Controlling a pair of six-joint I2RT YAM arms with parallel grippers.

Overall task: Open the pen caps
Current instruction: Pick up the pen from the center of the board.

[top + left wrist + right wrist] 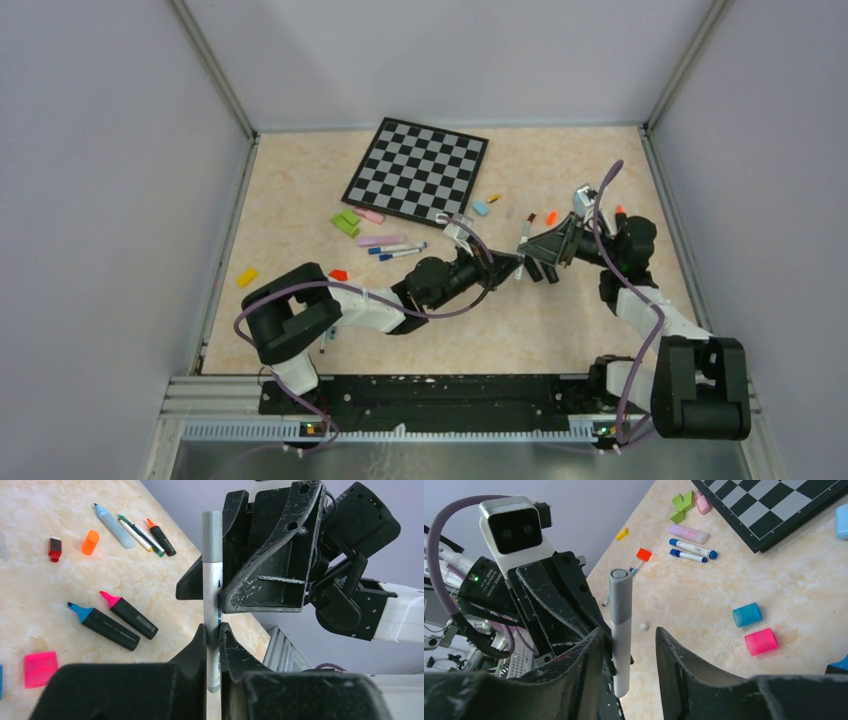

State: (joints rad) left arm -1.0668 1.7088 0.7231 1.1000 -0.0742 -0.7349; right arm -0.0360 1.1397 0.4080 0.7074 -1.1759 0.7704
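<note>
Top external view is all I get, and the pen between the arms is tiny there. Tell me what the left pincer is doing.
Observer: Left pincer is shut on a white pen, gripping the end away from its cap.
Operator: Report the cap.
Observer: Grey cap is on the pen, not pulled off.
Operator: Check the right pincer.
Observer: Right pincer is open around the pen, a gap showing on one side.

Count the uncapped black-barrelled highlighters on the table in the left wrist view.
3: blue-tipped highlighter and pink-tipped highlighter side by side, orange-tipped highlighter farther back. More may be hidden.
</note>
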